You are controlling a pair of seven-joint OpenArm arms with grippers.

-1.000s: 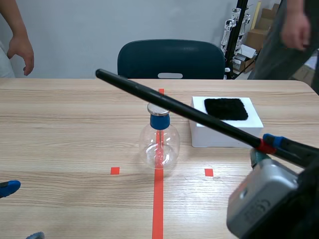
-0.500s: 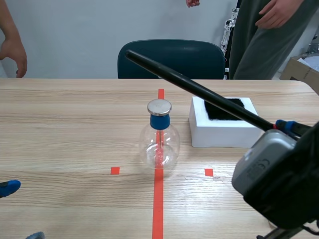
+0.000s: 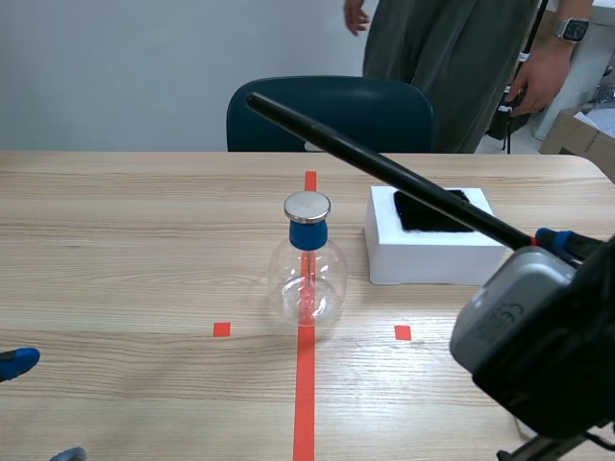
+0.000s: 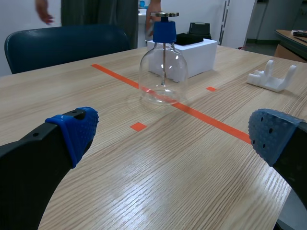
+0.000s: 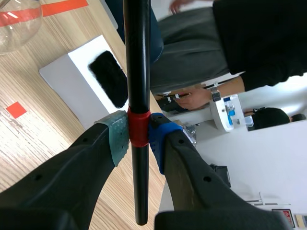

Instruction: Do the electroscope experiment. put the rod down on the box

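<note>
A long black rod [image 3: 384, 174] with a red band [image 5: 138, 127] slants up and leftward over the table, and my right gripper [image 3: 548, 242] is shut on that band [image 5: 137, 134]. The rod passes above the white box [image 3: 434, 259], whose top holds a black cloth [image 3: 430, 209]. The box [image 5: 74, 86] and cloth [image 5: 108, 79] lie ahead of the right gripper. The glass flask electroscope [image 3: 307, 273] with blue collar and metal cap stands on the red centre line. My left gripper [image 4: 168, 136] is open low at the near left, the flask [image 4: 163, 64] ahead of it.
A dark blue chair [image 3: 330, 113] stands behind the table. A person [image 3: 452, 67] stands at the far right behind the box. A white plastic stand [image 4: 271, 76] lies on the table in the left wrist view.
The right gripper rose and swung the rod up and to the right, off the flask's cap and over the box. The people behind the table moved.
</note>
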